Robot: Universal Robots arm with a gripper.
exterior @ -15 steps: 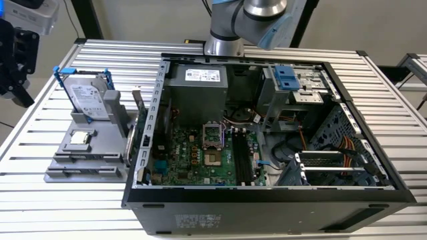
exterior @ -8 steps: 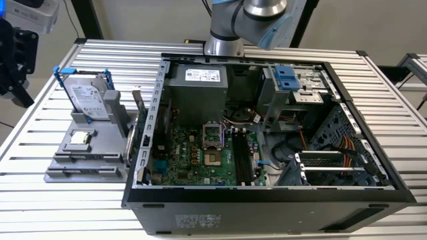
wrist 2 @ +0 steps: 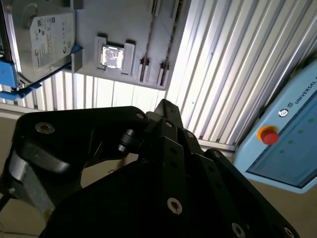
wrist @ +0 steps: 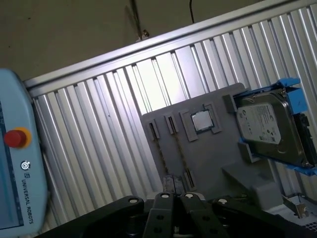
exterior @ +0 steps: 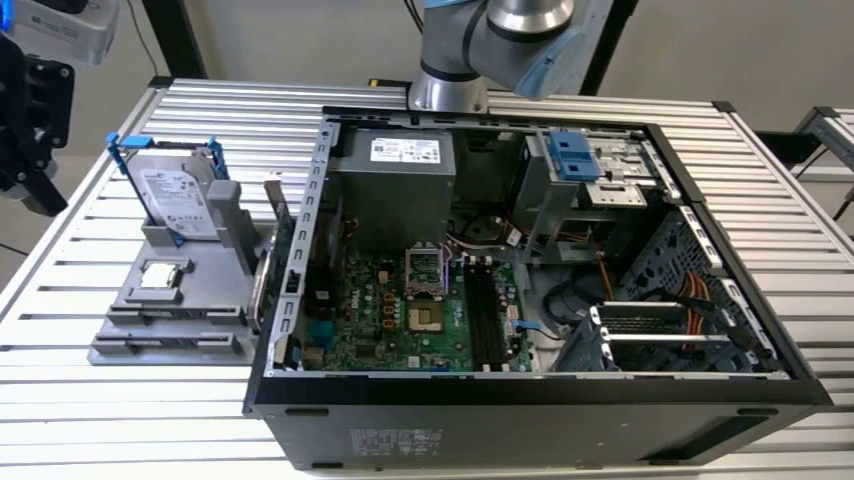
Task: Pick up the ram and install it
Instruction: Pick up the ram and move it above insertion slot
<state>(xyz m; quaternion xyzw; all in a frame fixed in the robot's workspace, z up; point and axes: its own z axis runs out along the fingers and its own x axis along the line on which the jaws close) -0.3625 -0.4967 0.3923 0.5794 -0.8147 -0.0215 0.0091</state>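
Observation:
The ram (exterior: 275,207) is two thin sticks standing on edge at the front of the grey fixture (exterior: 140,320), left of the open computer case (exterior: 534,385). The long black slots (exterior: 483,322) lie on the green motherboard inside the case. My gripper (exterior: 36,185) hangs high at the exterior view's left, well away from the fixture. In both wrist views its black fingers (wrist 2: 166,106) (wrist: 176,196) are shut with nothing between them, and the fixture (wrist 2: 94,20) (wrist: 213,158) lies far beyond them.
A silver hard drive in a blue frame (exterior: 171,192) stands upright on the fixture, and a square silver chip (exterior: 163,275) lies in front of it. A pale blue control pendant with a red button (wrist 2: 269,135) lies beside the slatted metal table (exterior: 134,390). The arm's base (exterior: 461,60) stands behind the case.

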